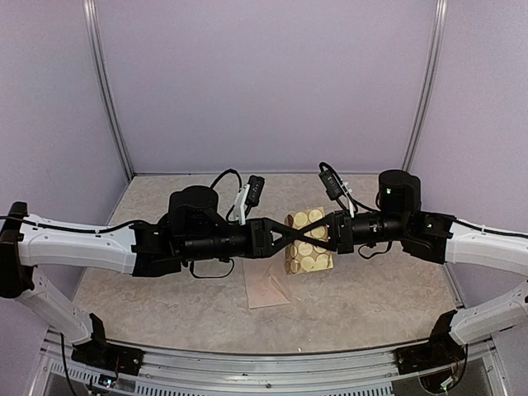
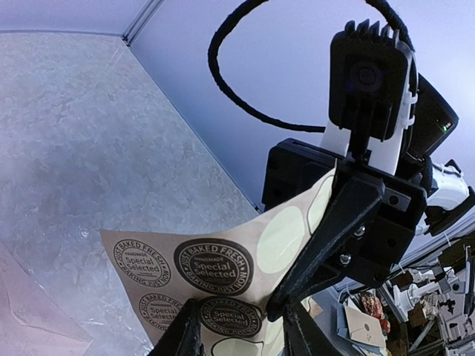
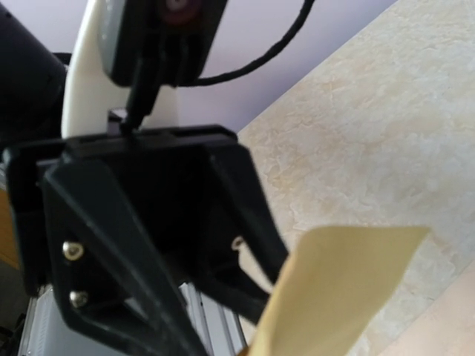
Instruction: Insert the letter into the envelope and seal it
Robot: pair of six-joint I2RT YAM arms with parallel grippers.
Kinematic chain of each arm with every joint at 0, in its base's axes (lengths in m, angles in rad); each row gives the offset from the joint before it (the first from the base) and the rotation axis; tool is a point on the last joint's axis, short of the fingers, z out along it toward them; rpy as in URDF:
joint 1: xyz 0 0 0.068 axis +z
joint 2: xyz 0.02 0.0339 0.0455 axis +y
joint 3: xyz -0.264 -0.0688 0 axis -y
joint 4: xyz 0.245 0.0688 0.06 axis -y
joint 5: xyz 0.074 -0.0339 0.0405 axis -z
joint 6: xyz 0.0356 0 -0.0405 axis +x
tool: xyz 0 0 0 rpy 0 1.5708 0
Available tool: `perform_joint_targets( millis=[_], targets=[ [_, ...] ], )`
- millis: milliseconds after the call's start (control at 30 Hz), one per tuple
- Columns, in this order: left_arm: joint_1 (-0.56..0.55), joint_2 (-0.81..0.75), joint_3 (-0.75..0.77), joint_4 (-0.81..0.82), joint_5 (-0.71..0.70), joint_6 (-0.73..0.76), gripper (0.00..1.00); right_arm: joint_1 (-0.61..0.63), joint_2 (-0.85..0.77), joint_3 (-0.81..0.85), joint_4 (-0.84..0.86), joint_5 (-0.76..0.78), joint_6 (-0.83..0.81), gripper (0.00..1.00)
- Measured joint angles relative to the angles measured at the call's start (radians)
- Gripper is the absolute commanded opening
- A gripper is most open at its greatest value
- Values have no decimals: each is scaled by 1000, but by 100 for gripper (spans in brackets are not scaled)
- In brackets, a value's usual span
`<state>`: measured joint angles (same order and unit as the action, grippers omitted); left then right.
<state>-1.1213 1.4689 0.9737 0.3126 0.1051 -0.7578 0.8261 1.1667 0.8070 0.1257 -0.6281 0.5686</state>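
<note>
I see the right gripper [image 1: 302, 234] pinching the sticker sheet [image 2: 215, 267] aloft. My left gripper [image 2: 239, 319] meets it, fingers apart. The envelope [image 1: 266, 286] lies flat nearby.

The top external view looks down from high behind the near edge over the mottled beige desk [image 1: 371, 305]. The left wrist view peers close past its black fingers [image 2: 184, 337]; the right wrist view faces it, nearer still and blurred. All three share the tan paper sheet of round stickers [image 1: 307, 247].
</note>
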Motion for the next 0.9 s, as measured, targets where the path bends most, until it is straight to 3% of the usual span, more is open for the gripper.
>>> perform_joint_targets(
  millis=[200,900],
  targets=[
    [0,2,1,2,10,-2,22,0,0,0,-1,3,0,0],
    [0,2,3,22,27,-6,10,0,-18,0,-1,19,1,0]
  ],
)
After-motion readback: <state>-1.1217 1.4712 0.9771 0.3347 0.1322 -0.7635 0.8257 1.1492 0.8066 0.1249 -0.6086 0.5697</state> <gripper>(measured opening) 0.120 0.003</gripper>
